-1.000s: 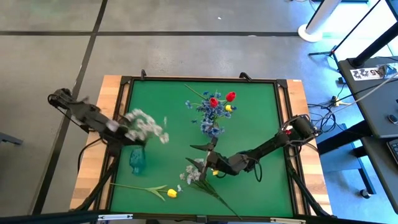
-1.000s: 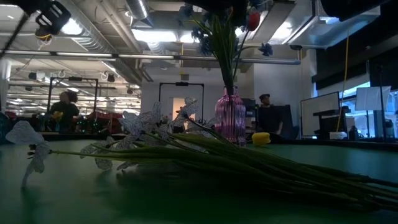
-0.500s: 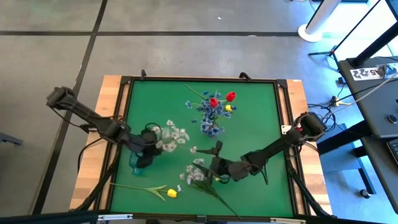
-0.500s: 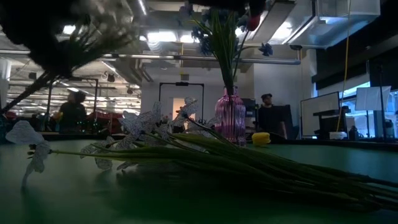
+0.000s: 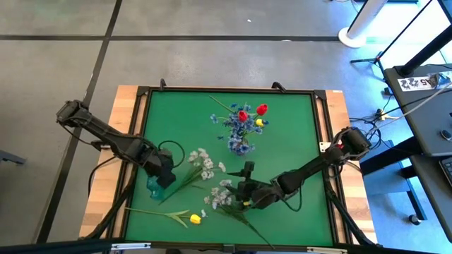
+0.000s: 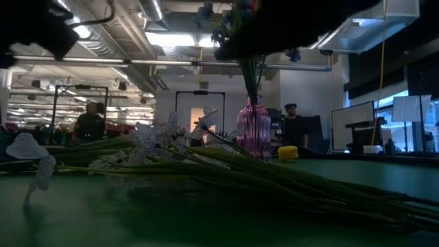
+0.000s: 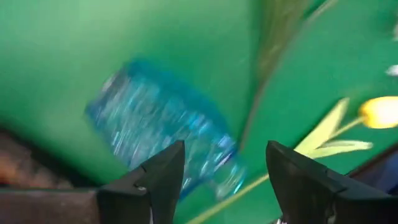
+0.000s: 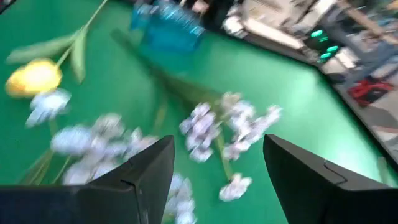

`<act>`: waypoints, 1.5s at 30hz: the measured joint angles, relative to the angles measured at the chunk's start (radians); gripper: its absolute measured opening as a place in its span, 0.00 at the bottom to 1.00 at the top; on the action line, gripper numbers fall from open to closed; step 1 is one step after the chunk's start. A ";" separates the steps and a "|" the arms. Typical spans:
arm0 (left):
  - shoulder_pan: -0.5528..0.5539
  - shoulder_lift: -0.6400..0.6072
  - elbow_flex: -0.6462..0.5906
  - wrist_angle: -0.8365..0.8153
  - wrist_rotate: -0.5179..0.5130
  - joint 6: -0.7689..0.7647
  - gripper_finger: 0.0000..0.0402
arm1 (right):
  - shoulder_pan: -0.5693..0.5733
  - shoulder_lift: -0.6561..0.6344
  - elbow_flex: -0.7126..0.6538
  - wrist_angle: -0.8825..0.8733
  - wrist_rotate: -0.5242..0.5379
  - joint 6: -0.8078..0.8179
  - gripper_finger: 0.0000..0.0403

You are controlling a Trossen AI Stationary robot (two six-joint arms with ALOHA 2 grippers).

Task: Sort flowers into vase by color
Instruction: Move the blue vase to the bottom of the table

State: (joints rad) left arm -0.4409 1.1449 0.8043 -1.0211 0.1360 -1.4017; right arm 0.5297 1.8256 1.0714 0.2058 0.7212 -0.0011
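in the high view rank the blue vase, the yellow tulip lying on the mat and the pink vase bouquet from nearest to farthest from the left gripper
1. blue vase: right at the left gripper, just toward the table's near-left edge.
2. yellow tulip: lying at the near edge, its bloom to the right of the blue vase.
3. pink vase bouquet: mid-table toward the far side, clearly the farthest.

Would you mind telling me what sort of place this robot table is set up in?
Probably a large open lab or workshop: exposed ceiling pipes and strip lights, a monitor on a desk, people standing behind the green table, and bare concrete floor.
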 joint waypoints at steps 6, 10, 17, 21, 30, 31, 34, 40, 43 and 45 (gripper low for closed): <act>0.010 0.043 -0.003 -0.049 0.036 -0.146 0.63 | 0.000 0.000 0.000 -0.114 -0.131 -0.002 0.61; 0.067 0.081 -0.005 -0.118 0.030 -0.195 0.68 | 0.000 0.000 0.000 -0.168 -0.213 -0.007 0.61; 0.121 0.144 -0.005 -0.143 0.167 -0.220 0.69 | 0.001 0.000 -0.001 -0.221 -0.331 -0.005 0.61; 0.123 0.177 -0.003 -0.120 0.202 -0.215 0.69 | 0.001 0.000 -0.001 -0.253 -0.380 -0.004 0.61; 0.136 0.202 -0.004 -0.103 0.142 -0.158 0.69 | 0.001 0.000 -0.001 -0.285 -0.405 -0.024 0.61; 0.142 0.199 -0.003 -0.099 0.119 -0.142 0.69 | 0.001 0.000 -0.001 -0.284 -0.405 -0.028 0.61; 0.167 0.200 -0.001 -0.110 0.093 -0.092 0.69 | 0.001 0.000 -0.001 -0.284 -0.405 -0.030 0.61; 0.203 0.199 -0.035 -0.138 0.092 0.005 0.70 | 0.001 0.000 -0.001 -0.270 -0.446 -0.006 0.61; 0.217 0.198 -0.044 -0.131 0.068 0.030 0.70 | 0.000 0.000 -0.001 -0.266 -0.453 0.000 0.61; 0.221 0.198 -0.045 -0.125 0.059 0.049 0.70 | 0.000 0.000 -0.001 -0.264 -0.454 0.006 0.61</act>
State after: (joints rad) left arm -0.2198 1.3426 0.7589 -1.1465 0.1951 -1.3529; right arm 0.5301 1.8256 1.0702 -0.0586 0.2675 0.0048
